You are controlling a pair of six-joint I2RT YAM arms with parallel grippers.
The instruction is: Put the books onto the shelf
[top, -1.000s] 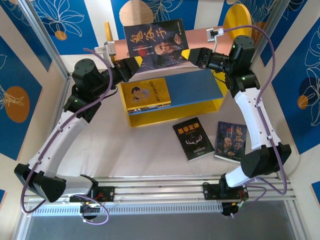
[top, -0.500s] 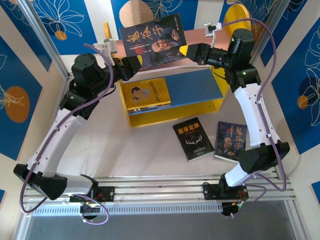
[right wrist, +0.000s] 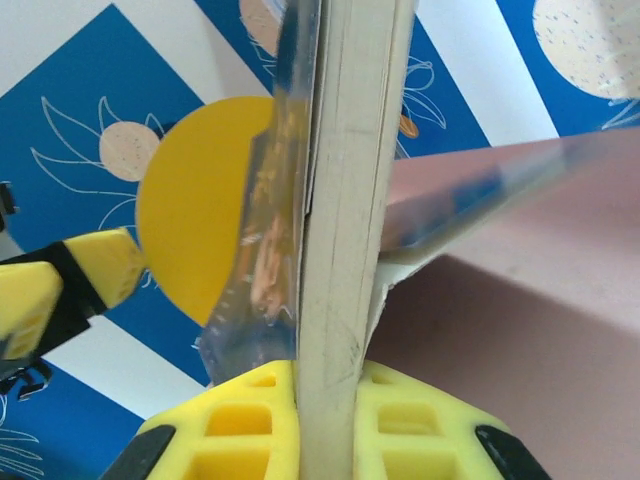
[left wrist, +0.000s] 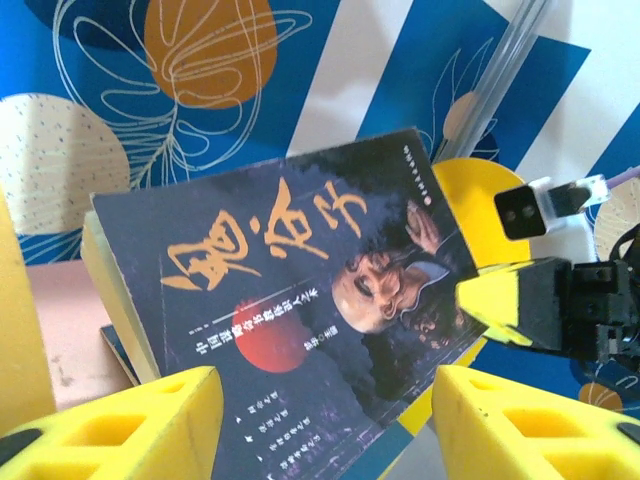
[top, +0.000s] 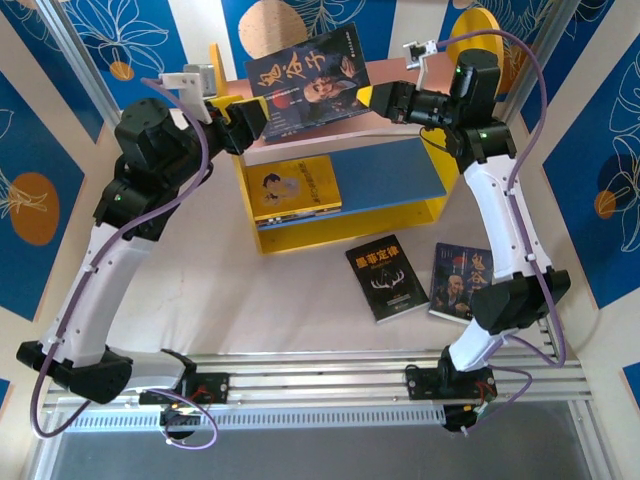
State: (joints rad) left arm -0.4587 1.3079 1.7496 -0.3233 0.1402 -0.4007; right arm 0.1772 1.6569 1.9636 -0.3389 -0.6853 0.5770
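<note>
My right gripper is shut on the edge of a dark portrait book, which it holds tilted over the pink upper board of the shelf. The right wrist view shows the book's page edge pinched in that gripper. My left gripper stands open at the book's left end, its fingers wide of the cover. The yellow book rests on the blue board. The antlers book and a second portrait book lie on the table.
The shelf's round yellow side rises behind the right wrist. Blue-and-white patterned walls close in the back and both sides, with a metal frame post at the left. A rail runs along the near edge.
The held book has risen and tilted, its right end higher. Both grippers have moved toward the back, and the left arm's elbow has swung left.
</note>
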